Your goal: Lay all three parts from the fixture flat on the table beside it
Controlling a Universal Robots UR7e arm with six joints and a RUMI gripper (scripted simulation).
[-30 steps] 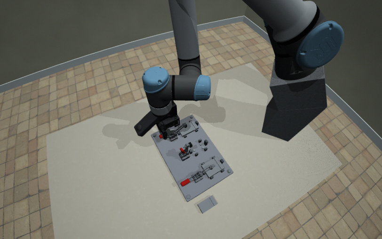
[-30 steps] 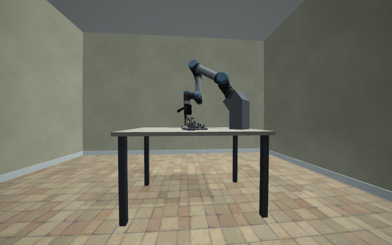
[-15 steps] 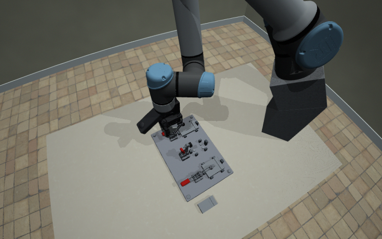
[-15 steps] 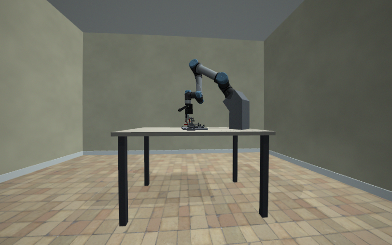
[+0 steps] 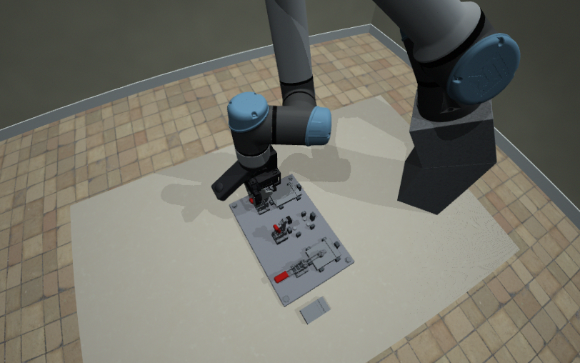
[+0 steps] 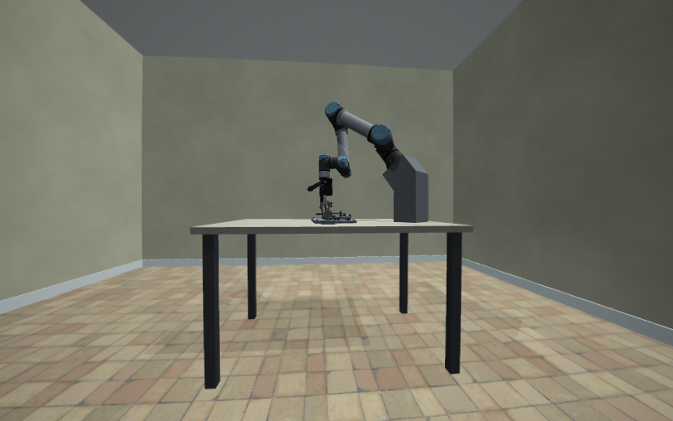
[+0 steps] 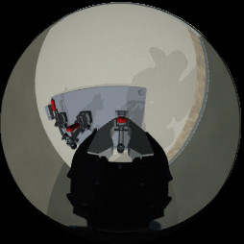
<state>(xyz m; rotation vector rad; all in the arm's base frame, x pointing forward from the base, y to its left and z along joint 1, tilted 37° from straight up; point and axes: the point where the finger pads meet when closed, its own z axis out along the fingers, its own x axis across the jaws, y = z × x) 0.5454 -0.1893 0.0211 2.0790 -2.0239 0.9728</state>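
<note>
The grey fixture plate (image 5: 256,246) (image 7: 108,98) (image 6: 317,221) lies on the table and carries three toggle clamps with red handles. My gripper (image 5: 258,201) (image 7: 121,118) (image 6: 325,205) stands upright over the plate's far end. It is shut on the far clamp's lever, whose red tip (image 7: 121,120) (image 5: 252,199) points up. A grey part (image 5: 286,196) sits in the nest beside that clamp. The middle clamp (image 5: 278,229) (image 7: 73,128) has its handle raised. The near clamp's handle (image 5: 281,277) lies flat. One flat grey part (image 5: 314,310) lies on the table just off the plate's near end.
The robot's dark base block (image 5: 448,162) (image 6: 409,191) stands on the table to the right of the fixture. Small black pegs (image 5: 308,216) stand on the plate's right side. The table (image 5: 149,265) (image 6: 278,227) stands on a tiled floor.
</note>
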